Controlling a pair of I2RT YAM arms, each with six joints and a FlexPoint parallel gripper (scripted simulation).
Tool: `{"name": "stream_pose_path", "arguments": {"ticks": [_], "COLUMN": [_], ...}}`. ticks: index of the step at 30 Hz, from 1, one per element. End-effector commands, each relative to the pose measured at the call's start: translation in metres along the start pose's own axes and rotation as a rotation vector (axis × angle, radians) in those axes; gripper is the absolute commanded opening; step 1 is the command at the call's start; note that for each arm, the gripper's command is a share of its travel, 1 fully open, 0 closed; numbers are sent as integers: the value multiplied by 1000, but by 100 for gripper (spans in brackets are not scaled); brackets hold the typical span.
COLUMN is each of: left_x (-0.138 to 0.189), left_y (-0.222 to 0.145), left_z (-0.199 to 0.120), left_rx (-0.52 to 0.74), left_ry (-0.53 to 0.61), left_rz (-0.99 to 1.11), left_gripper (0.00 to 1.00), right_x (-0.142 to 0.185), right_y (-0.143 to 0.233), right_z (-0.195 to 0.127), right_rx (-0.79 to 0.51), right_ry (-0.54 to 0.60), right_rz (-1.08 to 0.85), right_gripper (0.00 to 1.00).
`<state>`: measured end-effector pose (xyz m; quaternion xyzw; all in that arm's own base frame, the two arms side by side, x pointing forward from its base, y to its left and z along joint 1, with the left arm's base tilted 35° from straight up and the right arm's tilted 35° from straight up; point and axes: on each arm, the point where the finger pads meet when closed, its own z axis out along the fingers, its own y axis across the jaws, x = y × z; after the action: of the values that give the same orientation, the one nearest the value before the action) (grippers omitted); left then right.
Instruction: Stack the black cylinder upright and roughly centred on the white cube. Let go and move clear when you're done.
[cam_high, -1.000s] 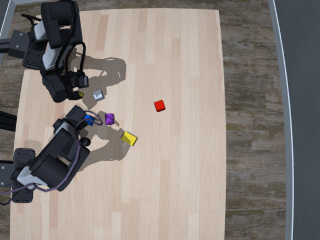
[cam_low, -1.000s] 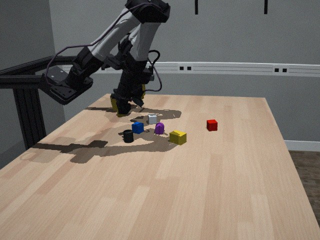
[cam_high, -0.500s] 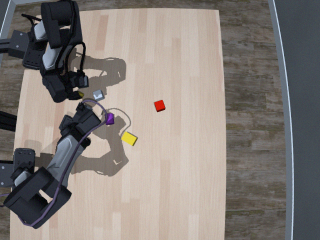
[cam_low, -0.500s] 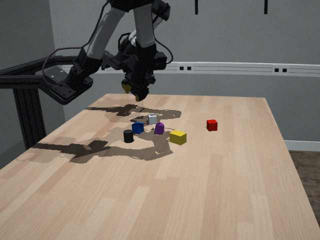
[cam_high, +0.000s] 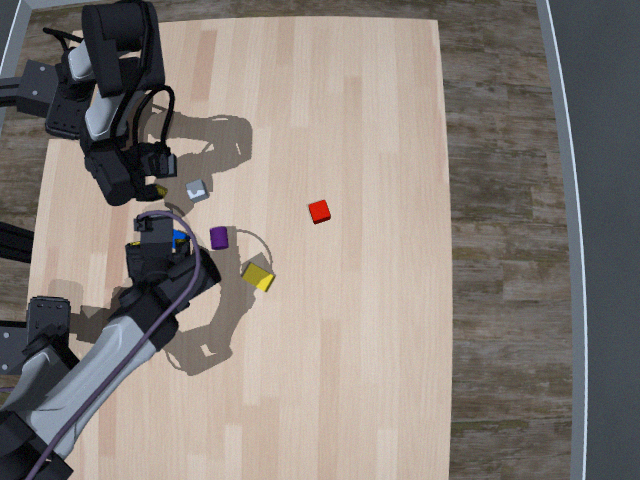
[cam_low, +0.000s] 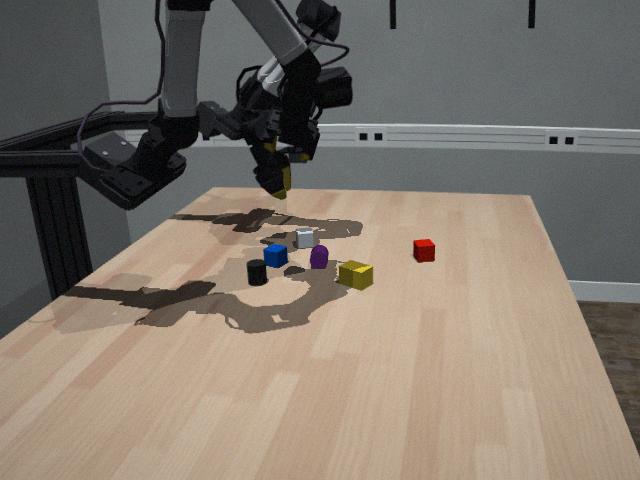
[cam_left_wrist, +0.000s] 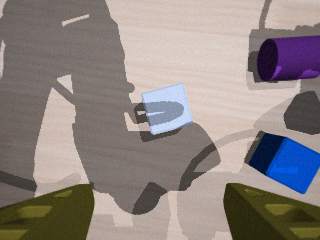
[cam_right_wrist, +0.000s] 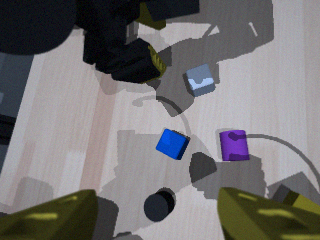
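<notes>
Wooden tabletop (cam_high: 351, 310) (cam_low: 361, 392) (cam_left_wrist: 220, 30) (cam_right_wrist: 65, 125), 1. Over it, 2 grippers: left gripper (cam_high: 161, 180) (cam_low: 283, 187) (cam_left_wrist: 159, 210) (cam_right_wrist: 157, 40) and right gripper (cam_high: 158, 242) (cam_low: 287, 149) (cam_right_wrist: 157, 197) both released, empty. Below, 1 yellow block (cam_high: 258, 276) (cam_low: 356, 275) (cam_right_wrist: 304, 207); 2 cylinders: black cylinder (cam_low: 256, 272) (cam_right_wrist: 157, 206) upright near left, purple cylinder (cam_high: 219, 238) (cam_low: 319, 257) (cam_left_wrist: 292, 58) (cam_right_wrist: 234, 145) lying; 3 cubes: white cube (cam_high: 196, 190) (cam_low: 305, 238) (cam_left_wrist: 167, 109) (cam_right_wrist: 200, 80) farther, blue cube (cam_high: 179, 237) (cam_low: 275, 255) (cam_left_wrist: 292, 165) (cam_right_wrist: 172, 144), red cube (cam_high: 319, 211) (cam_low: 423, 250) right.

A yellow block (cam_high: 258, 276) (cam_low: 355, 275) (cam_right_wrist: 306, 208) and a red cube (cam_high: 319, 211) (cam_low: 423, 250) are seen; pale brown stripes, perhaps, are shown on the table (cam_high: 361, 335) (cam_low: 361, 403).

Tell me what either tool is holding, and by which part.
Nothing is held: the black cylinder stands on the table, and both tools are open.
</notes>
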<state>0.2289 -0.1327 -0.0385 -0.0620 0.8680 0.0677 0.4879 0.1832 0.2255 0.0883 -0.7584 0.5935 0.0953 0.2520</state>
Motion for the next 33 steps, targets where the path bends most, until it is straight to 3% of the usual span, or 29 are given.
{"name": "stream_pose_path", "arguments": {"ticks": [1, 15, 17, 33], "left_x": [0, 27, 27, 44], "left_y": [-12, -79, -79, -147], "left_z": [-1, 22, 22, 40], "left_rx": [30, 195, 195, 468], "left_ry": [22, 195, 195, 221], "left_rz": [72, 815, 815, 1454], "left_gripper": [67, 67, 67, 67], "right_x": [-8, -26, -26, -28], "right_y": [7, 4, 4, 2], "right_z": [-17, -67, -67, -78], "right_rx": [-68, 10, 10, 39], "right_ry": [-61, -194, -194, -208], "right_rz": [-147, -370, -370, -410], "right_gripper": [61, 61, 61, 61]}}
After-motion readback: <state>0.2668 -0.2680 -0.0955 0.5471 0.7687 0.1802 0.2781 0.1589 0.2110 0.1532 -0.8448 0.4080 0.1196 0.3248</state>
